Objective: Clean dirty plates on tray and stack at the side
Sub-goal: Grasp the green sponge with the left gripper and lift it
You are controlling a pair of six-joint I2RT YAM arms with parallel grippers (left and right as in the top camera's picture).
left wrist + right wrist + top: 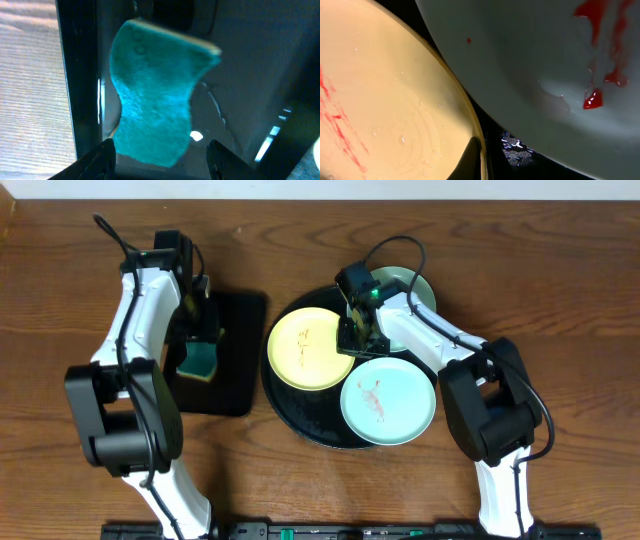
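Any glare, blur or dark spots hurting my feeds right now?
Overhead: evenly lit and sharp, though the glossy round tray reads nearly black. Left wrist: sponge soft but readable, small glare spots on the rectangular tray, pincer fingers dark and blurred at the bottom edge. Right wrist: very close; red smears clear on the yellow plate and mint plate.

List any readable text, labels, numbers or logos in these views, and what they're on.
None readable in any view.
Yellow plate, mint plates, round tray, rectangular tray, sponge: unmarked; the red on the plates is smears, not print.
Strip at the overhead's bottom edge: green specks, too small to read.
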